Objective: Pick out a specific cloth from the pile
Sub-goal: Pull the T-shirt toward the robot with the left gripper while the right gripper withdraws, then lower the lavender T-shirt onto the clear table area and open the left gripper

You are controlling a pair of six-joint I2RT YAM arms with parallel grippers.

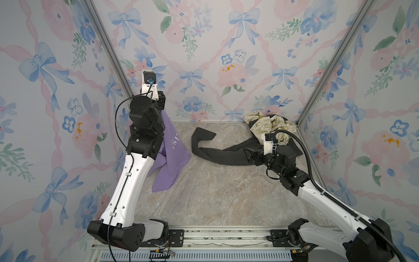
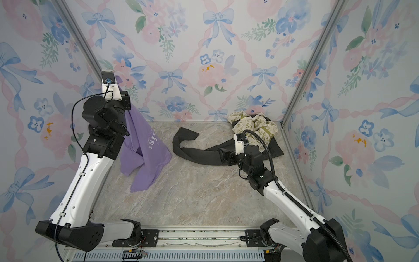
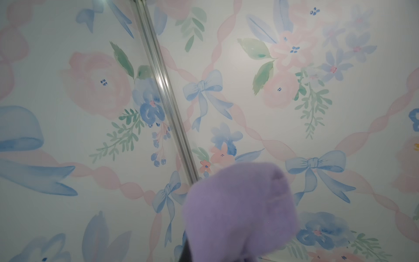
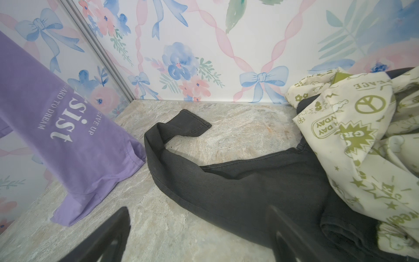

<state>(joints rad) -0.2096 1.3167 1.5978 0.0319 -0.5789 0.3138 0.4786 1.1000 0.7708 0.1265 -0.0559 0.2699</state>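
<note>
- Left tool (image 2: pixel 121 87) is clamped on the cloth (image 2: pixel 145 156), which hangs apart from the pile (image 1: pixel 269 129) with its hem touching the counter (image 1: pixel 226 192).
- Right tool (image 4: pixel 198 208) stands apart, empty.
- Step: extraction. Next, I'd set it down clear.

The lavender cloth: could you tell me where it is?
The lavender cloth hangs at the left of both top views from the left gripper, hem on the table, beside the dark grey garment.
</note>
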